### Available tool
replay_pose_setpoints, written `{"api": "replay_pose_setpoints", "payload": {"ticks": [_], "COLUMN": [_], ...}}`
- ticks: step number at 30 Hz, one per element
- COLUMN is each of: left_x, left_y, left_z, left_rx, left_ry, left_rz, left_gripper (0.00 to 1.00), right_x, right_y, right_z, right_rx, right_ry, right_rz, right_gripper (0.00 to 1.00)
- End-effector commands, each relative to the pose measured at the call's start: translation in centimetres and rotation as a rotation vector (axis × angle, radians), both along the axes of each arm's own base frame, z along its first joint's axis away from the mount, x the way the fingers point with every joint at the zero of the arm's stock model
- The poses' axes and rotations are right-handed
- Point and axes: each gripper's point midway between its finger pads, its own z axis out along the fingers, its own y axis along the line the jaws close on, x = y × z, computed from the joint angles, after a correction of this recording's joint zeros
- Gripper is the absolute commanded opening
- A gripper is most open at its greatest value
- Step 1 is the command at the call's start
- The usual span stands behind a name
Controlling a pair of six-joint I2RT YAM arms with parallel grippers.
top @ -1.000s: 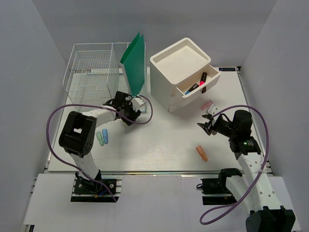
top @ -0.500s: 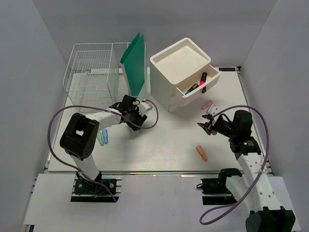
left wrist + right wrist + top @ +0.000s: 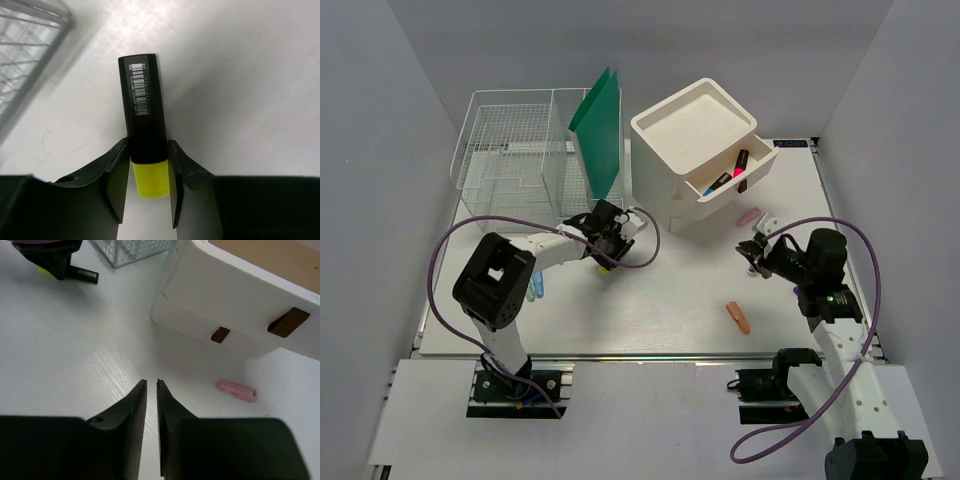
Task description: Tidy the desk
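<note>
The white desk [image 3: 650, 300] carries scattered markers. My left gripper [image 3: 608, 243] is shut on a black highlighter with a yellow end [image 3: 145, 130], just in front of the wire basket's right corner. Its fingers [image 3: 117, 172] press both sides of the highlighter, which also shows in the right wrist view [image 3: 82, 275]. My right gripper [image 3: 753, 250] is shut and empty, high over the desk in front of the drawer box; in its own view [image 3: 151, 385] the jaws stand almost touching. A pink marker [image 3: 748, 216] [image 3: 237, 390] lies to its right. An orange marker [image 3: 738, 317] lies nearer the front edge.
A white three-drawer box [image 3: 695, 140] stands at the back with its top drawer [image 3: 730, 180] open, holding markers. A wire basket [image 3: 515, 160] with a green folder [image 3: 600, 130] stands at the back left. Green and blue markers [image 3: 533, 285] lie by the left arm.
My left gripper has moved right and a little nearer along the basket's front. The right gripper has shifted slightly toward the drawer box.
</note>
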Motion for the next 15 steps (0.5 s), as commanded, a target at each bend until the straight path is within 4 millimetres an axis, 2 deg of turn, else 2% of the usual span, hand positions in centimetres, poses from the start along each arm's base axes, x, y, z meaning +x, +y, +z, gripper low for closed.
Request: {"api": "replay_pose_setpoints", "payload": {"ticks": [1,3,4,5,7,8,11,12,14,15], "left_x": [-6.6,-7.1,-7.4,-7.3,-7.7,-7.7,-7.9,-8.0,-8.0,-8.0], "left_y": [2.6,2.0,1.5,0.9,0.1,-0.5,-1.9,-2.5,-3.4,-3.9], "left_z": [-3.2,-2.1,-1.6,-0.2,1.2,3.1,6.4,8.8,11.7,14.3], "left_rx": [0.156,0.124,0.106,0.063,0.02,-0.035,-0.127,-0.193,-0.27,-0.329], "left_ry": [0.187,0.17,0.164,0.141,0.121,0.086,0.035,-0.011,-0.058,-0.115], "left_rz": [-0.035,-0.053,-0.068,-0.075,-0.097,-0.107,-0.141,-0.164,-0.18,-0.194], "left_gripper": [0.16,0.1,0.07,0.03,0.0,0.0,0.0,0.0,0.0,0.0], "right_x": [0.7,1.1,1.2,1.5,2.4,2.5,2.6,2.6,2.7,2.8], "right_y": [-0.4,-0.8,-0.9,-1.1,-2.3,-2.5,-2.8,-2.9,-3.0,-3.2], "right_z": [2.0,2.4,2.6,2.9,3.4,3.6,3.7,3.9,3.9,4.0], "right_rx": [0.04,0.054,0.073,0.096,0.127,0.137,0.146,0.151,0.158,0.159], "right_ry": [-0.038,-0.04,-0.029,-0.016,-0.004,-0.004,0.0,-0.001,0.001,0.001], "right_rz": [-0.048,-0.082,-0.102,-0.137,-0.235,-0.252,-0.273,-0.279,-0.293,-0.304], "right_gripper": [0.18,0.1,0.0,0.0,0.0,0.0,0.0,0.0,0.0,0.0]}}
